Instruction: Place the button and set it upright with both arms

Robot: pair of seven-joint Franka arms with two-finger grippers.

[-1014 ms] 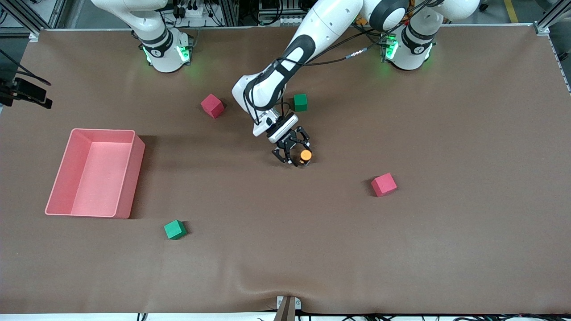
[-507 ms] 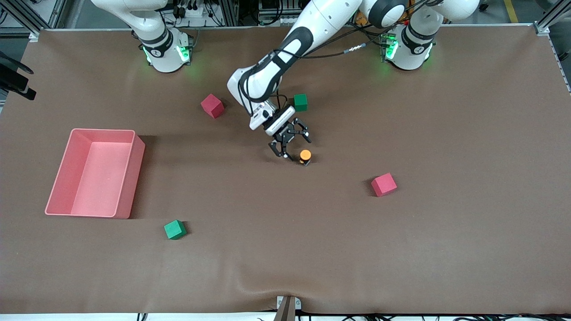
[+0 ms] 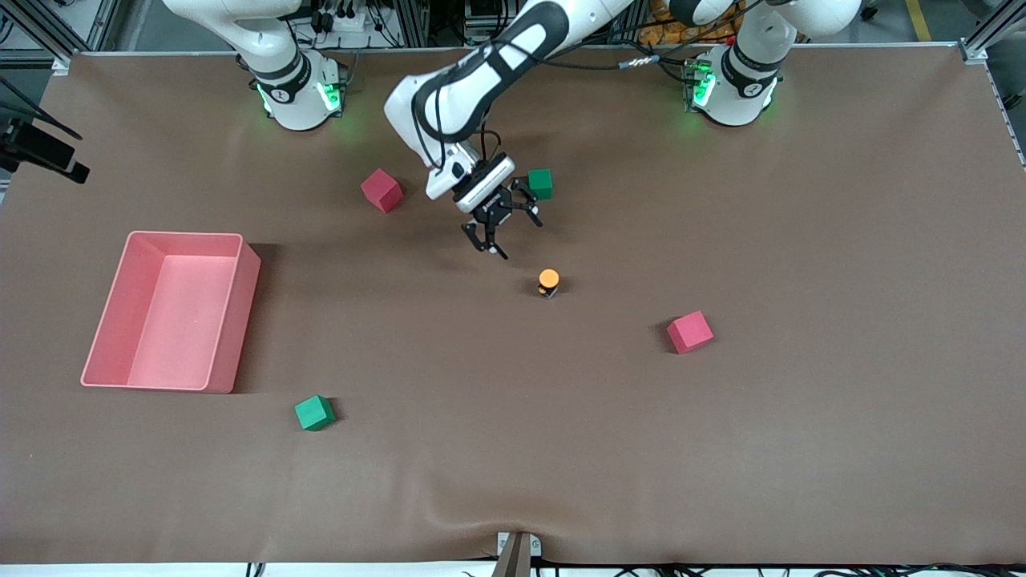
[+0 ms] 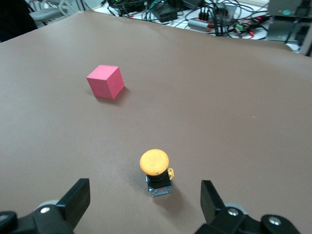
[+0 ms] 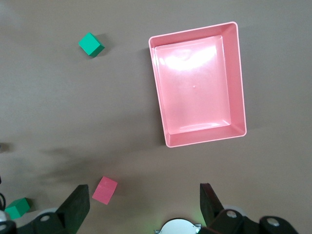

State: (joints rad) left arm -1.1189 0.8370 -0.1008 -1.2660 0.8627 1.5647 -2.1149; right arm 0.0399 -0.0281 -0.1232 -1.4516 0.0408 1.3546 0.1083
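Note:
The button (image 3: pixel 548 283), orange cap on a short black body, stands upright on the brown table near its middle. It also shows in the left wrist view (image 4: pixel 156 168), cap up. My left gripper (image 3: pixel 510 236) is open and empty, raised over the table beside the button and apart from it. In the left wrist view my left gripper (image 4: pixel 144 202) has the button ahead of its two spread fingers. My right gripper (image 5: pixel 145 207) is open and empty, held high over the table by its own base. The right arm waits.
A pink tray (image 3: pixel 240 320) lies toward the right arm's end. A green cube (image 3: pixel 540 183) sits close beside the left gripper, and a red cube (image 3: pixel 381 190) lies near it. Another red cube (image 3: pixel 689 332) and green cube (image 3: pixel 314 413) lie nearer the front camera.
My left gripper, which stood around the button a second ago, has pulled up and back toward the arm bases. The button stays standing where it was.

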